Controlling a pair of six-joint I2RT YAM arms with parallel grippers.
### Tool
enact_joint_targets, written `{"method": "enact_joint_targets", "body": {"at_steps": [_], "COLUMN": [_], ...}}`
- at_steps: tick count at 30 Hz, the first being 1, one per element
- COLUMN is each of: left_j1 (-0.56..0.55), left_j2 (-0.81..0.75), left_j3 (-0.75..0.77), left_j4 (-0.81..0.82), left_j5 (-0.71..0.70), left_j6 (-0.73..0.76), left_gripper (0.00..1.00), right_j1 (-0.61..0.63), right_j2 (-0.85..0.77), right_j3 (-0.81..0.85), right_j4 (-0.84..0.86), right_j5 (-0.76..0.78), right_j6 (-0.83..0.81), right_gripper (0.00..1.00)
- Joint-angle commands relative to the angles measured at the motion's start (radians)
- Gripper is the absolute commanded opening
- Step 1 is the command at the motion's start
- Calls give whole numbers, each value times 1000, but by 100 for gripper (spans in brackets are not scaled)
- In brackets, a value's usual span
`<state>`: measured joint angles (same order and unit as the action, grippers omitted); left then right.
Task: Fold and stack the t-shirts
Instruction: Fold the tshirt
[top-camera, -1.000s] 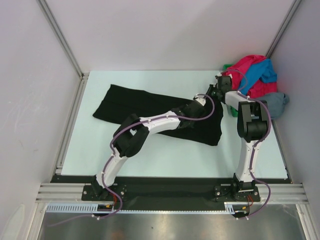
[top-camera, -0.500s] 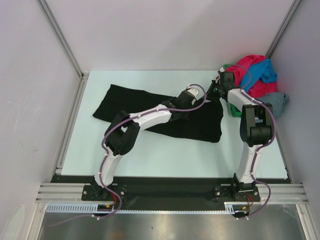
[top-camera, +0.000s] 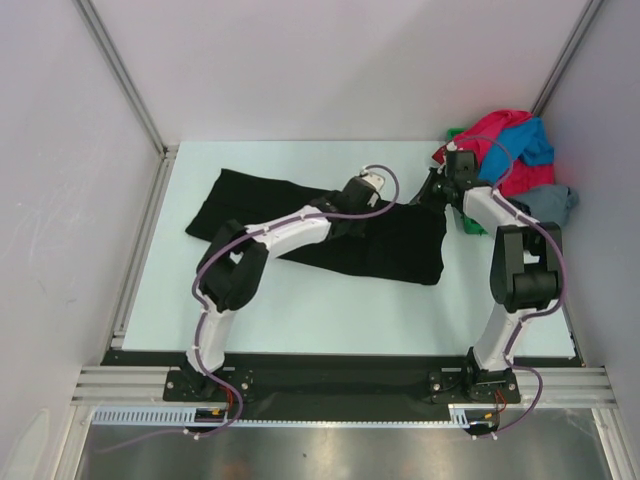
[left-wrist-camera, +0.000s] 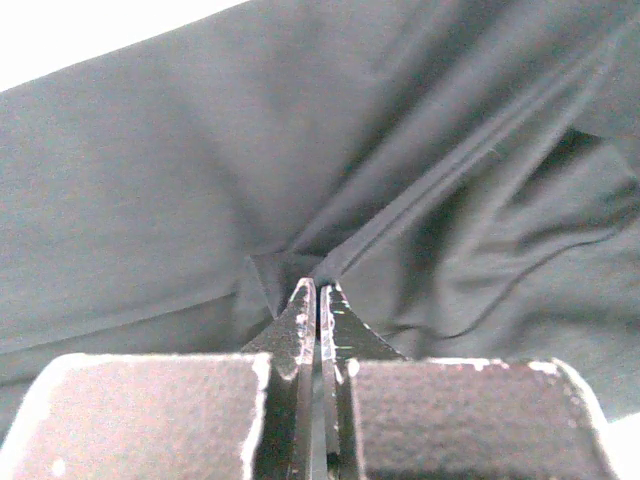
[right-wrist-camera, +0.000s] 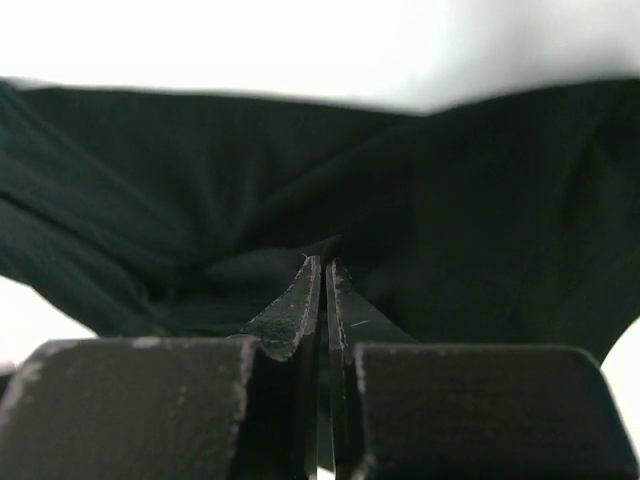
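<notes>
Black soft-cloth t-shirt (top-camera: 250, 205) lies spread and creased on the pale flat table (top-camera: 330, 310), from centre toward 10 o'clock. Heap of red-pink, bright blue and grey cloth shirts (top-camera: 505, 130) sits at 2 o'clock. Left gripper (left-wrist-camera: 318, 300) is clenched on a black fold. Right gripper (right-wrist-camera: 322, 275) is clenched on the black shirt's 2 o'clock edge.

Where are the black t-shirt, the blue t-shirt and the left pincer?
black t-shirt (top-camera: 252, 203), top view, its flat left part
blue t-shirt (top-camera: 535, 145), top view, its bright upper fold
left pincer (left-wrist-camera: 319, 293), left wrist view, between its tips
</notes>
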<state>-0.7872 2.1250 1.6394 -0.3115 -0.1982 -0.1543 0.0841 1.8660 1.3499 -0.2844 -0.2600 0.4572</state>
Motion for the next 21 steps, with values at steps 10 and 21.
{"method": "enact_joint_targets", "body": {"at_steps": [10,21], "left_j1": [62,63], "left_j2": [-192,-234], "left_j3": [-133,-239], "left_j4": [14,35], "left_j5": [62,94], "left_j6": [36,16], "left_gripper": [0,1], "right_j1": [43,82], "right_j2": [-191,-301], "right_j3": [-196,-348], "right_j4": [28,14], "right_j5": [-53,-50], "right_j6": [47,61], "right_gripper": [0,1]}}
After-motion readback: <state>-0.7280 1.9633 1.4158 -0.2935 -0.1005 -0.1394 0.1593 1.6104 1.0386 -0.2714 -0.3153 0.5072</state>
